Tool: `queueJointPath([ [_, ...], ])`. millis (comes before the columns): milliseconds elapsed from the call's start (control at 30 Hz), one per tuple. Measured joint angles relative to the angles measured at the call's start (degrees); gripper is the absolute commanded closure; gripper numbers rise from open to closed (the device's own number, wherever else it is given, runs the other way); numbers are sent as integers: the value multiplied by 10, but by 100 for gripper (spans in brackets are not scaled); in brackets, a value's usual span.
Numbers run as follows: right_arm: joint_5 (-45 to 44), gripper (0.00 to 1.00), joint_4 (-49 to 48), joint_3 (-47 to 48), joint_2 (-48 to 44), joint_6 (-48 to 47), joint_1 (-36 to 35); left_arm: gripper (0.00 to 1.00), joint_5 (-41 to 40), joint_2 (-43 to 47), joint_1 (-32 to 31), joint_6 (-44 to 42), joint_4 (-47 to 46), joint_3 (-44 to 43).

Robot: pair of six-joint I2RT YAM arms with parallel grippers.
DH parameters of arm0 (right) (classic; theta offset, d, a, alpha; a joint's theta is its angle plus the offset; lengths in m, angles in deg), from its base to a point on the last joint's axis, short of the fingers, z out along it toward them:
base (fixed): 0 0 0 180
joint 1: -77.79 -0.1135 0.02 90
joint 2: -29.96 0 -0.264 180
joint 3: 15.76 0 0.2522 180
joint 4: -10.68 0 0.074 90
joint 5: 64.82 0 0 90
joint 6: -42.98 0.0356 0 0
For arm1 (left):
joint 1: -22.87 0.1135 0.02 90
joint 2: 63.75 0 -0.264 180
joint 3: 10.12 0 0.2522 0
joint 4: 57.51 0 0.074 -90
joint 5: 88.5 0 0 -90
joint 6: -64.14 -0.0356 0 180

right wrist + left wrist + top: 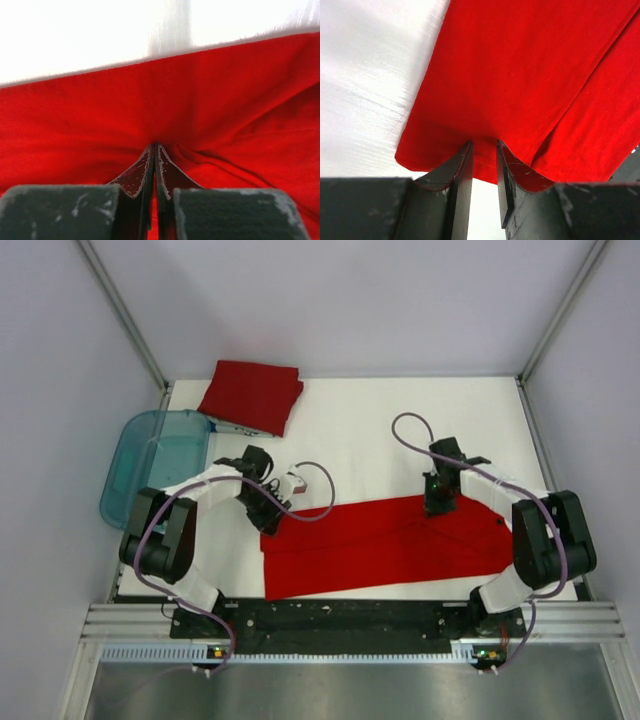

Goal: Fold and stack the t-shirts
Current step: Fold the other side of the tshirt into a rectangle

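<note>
One folded t-shirt (252, 395) lay at the counter's (400, 420) far left corner. The second t-shirt (390, 545) stretched as a long band along the near edge, with the left claw (268, 525) and right claw (437, 508) each pinched narrow on its far hem. Final folds and stacking seemingly remained.

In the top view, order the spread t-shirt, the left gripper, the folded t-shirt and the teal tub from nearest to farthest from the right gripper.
1. spread t-shirt, pinched by the right gripper itself.
2. left gripper, at that shirt's left end.
3. folded t-shirt, far left.
4. teal tub, left table edge.
</note>
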Motion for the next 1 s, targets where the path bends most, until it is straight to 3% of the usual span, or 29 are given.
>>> queueJointPath([
  [267, -26, 100, 68, -16, -88, 31, -33, 69, -6, -1, -1, 10, -1, -1],
  [500, 29, 100, 130, -36, -126, 79, -99, 68, -10, -1, -3, 10, 0, -3],
  [667, -2, 100, 218, 47, -124, 73, -106, 67, -10, -1, -3, 8, 0, -3],
  [800, -77, 100, 186, 149, -87, 59, -93, 66, -11, 1, -3, 8, 0, -3],
  [1000, -134, 100, 156, 163, 56, 40, -90, 64, -20, 14, -3, 7, -10, 6],
])
